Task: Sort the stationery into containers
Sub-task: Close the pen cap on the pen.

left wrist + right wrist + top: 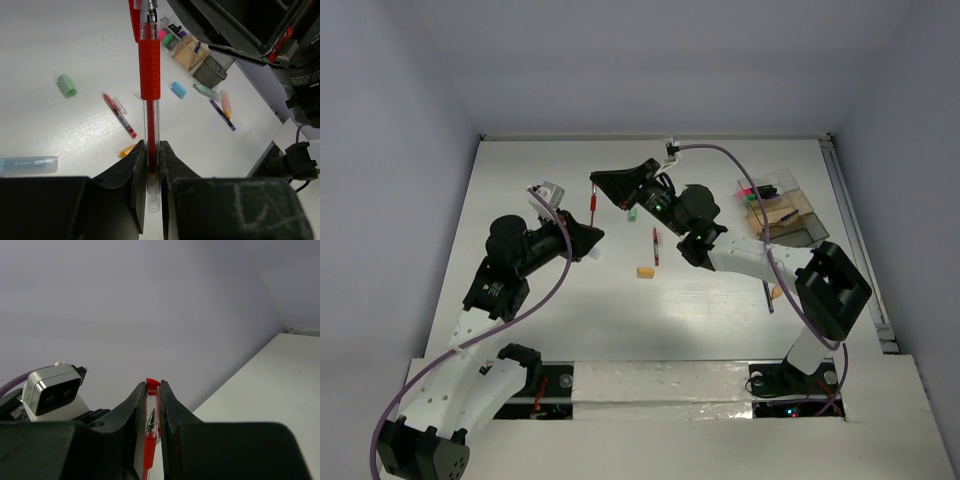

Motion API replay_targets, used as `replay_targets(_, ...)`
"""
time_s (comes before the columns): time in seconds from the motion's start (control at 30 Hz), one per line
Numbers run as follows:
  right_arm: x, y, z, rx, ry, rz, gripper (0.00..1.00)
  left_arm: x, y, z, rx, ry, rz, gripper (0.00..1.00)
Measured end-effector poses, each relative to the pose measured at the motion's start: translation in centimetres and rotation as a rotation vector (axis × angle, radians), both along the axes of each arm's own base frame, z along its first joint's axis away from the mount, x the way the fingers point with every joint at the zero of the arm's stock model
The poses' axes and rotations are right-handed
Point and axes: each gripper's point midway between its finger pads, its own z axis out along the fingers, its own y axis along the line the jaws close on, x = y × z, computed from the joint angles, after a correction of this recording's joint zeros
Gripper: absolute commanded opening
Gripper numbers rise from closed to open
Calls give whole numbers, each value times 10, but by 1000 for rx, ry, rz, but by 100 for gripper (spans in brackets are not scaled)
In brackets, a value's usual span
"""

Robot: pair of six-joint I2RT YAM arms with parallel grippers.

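Note:
A red pen (149, 70) with a clear barrel is held above the table between both grippers. My left gripper (151, 147) is shut on its back end, and in the top view the left gripper (588, 240) sits just below the red pen (592, 205). My right gripper (153, 387) is shut on the capped tip of the red pen (151, 440), and from above the right gripper (605, 186) is at the pen's far end. The clear compartment containers (782, 210) stand at the right, holding a few items.
Loose on the table lie a second red pen (656, 246), an orange eraser (645, 272), a green cap (66, 85), a blue eraser (178, 89), a green highlighter (206, 91) and a purple pen (222, 114). A pale blue tube (27, 165) lies near the left gripper.

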Motion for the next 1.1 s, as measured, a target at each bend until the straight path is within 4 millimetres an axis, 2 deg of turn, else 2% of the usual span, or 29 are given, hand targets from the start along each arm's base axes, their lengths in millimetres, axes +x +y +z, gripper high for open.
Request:
replay_targets(0.2,-8,3,-8,1,2,15,0,0,1,-1,0,8,5,0)
replay_targets(0.77,-26,0,-12,103,35,26,0,-7,3,1,-5,3,2,0)
replay_targets(0.9,-29,-2,-18,116,54,34,0,-12,3,-3,-1,18,-7,0)
replay_targets(1.1,-32,-5,-39,109,104,45,0,-19,2,-18,15,79,-27,0)
